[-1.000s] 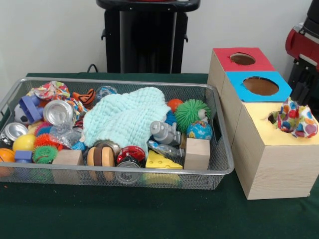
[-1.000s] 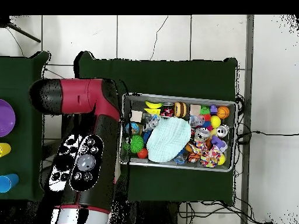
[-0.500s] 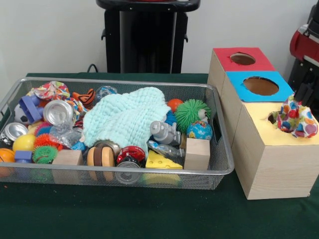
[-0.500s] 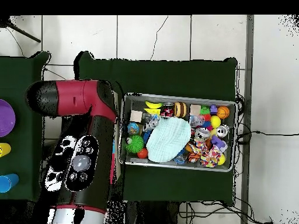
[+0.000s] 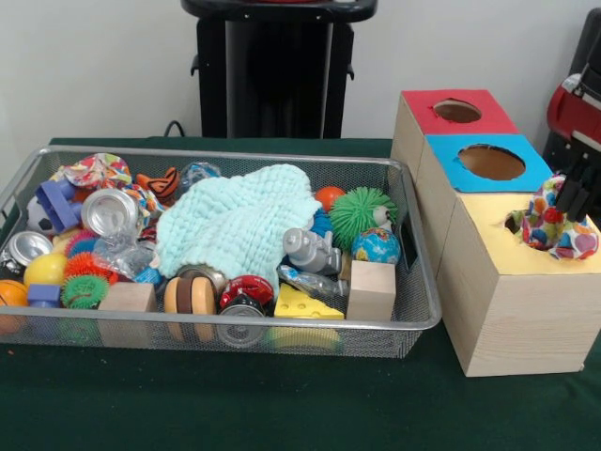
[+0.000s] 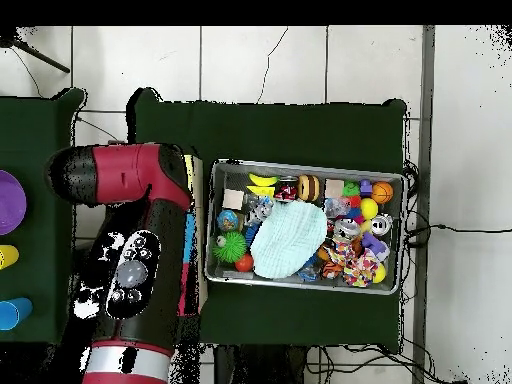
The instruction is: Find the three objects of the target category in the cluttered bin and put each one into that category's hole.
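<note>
A bright patterned cloth lies bunched over the hole of the yellow-topped box. My gripper reaches in from the right edge and rests on top of that cloth; how its jaws stand is hidden. In the wire bin a big mint knitted cloth covers the middle, a second patterned cloth sits at the back left, and an orange striped fabric piece lies beside it. In the overhead view the red arm hides the boxes and the gripper, left of the bin.
A blue-topped box and a red-topped box, each with an open hole, stand behind the yellow one. The bin also holds cans, spiky balls, wooden blocks and a cheese wedge.
The gripper has come down from the right edge onto the patterned cloth on the yellow box. In the overhead view the arm has swung a little. The bin's contents have not moved.
</note>
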Tool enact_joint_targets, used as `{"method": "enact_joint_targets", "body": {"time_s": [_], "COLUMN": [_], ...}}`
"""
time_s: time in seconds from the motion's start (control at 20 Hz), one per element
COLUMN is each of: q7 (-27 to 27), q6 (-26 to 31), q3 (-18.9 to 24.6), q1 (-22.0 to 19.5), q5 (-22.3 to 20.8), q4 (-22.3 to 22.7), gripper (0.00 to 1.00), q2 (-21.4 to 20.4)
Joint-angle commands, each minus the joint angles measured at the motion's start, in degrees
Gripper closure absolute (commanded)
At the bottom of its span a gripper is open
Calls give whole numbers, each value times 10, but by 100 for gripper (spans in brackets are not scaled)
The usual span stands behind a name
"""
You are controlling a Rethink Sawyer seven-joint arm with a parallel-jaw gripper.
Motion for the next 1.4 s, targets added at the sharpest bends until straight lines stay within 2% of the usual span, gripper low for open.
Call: {"method": "enact_joint_targets", "body": {"time_s": [0.05,0.4,0.6,0.85,1.15,1.4], "q7": [76,42,-17,-85,-88,-25], "q6": [-46,-97,-164,-247,-301,-346], "q3": [25,30,56,90,129,141], "q1": [-1,-16,-50,-91,-121,-118], "q5": [-13,-28,-50,-100,-141,-143], "q4": [52,54,68,66,49,41], "gripper": [100,100,100,100,100,100], "q2": [48,67,79,106,145,172]}}
